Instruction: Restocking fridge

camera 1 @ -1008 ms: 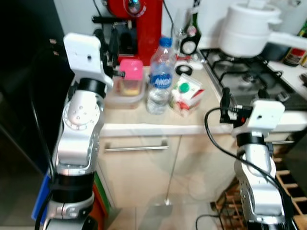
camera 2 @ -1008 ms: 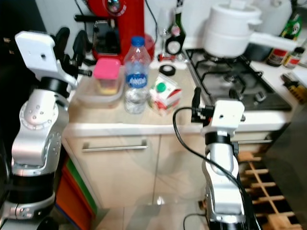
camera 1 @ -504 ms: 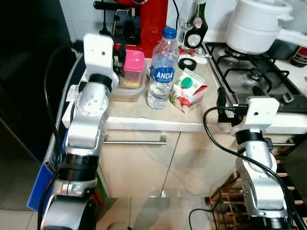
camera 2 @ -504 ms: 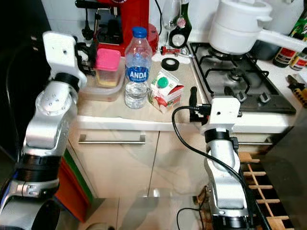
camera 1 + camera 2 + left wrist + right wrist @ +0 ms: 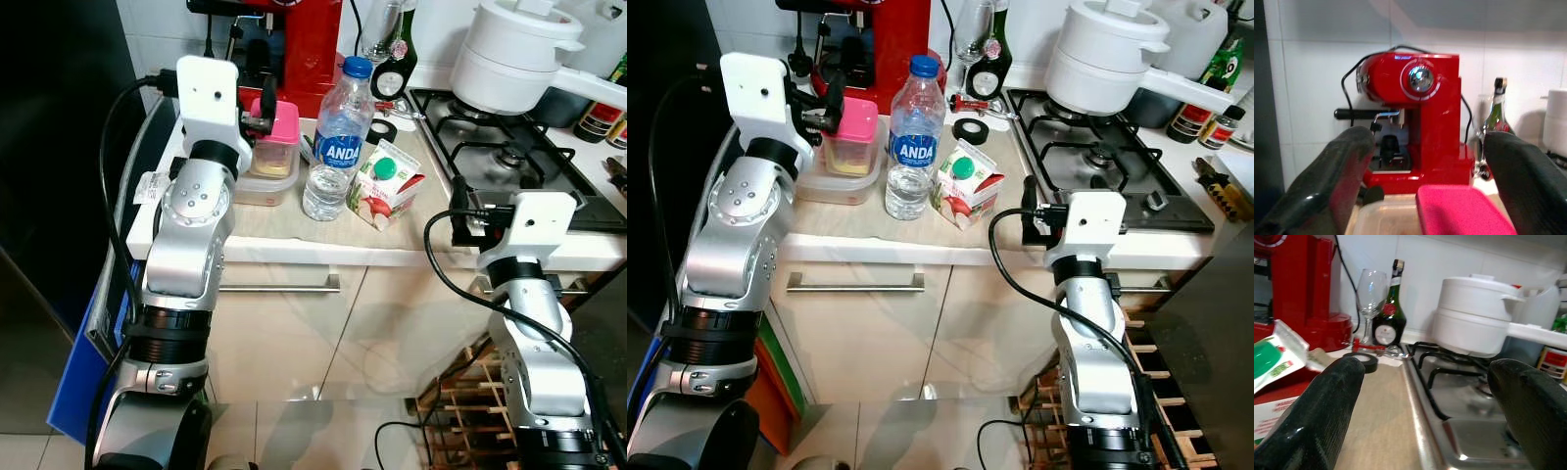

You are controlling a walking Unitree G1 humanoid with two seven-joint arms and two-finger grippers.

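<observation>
clear food tub [image 5: 263, 176], pink lid [image 5: 277, 121], water bottle [image 5: 336, 137] beside

water bottle [image 5: 913, 137] | blue label reads "ANDA" | no other text legible

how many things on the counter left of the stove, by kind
plastic food container: 2, pink-lidded tub in a clear tub
water bottle: 1
carton: 1
red coffee machine: 1
wine glass: 1
dark glass bottle: 1
tape roll: 1
red-handled tool: 1
total: 9
</observation>
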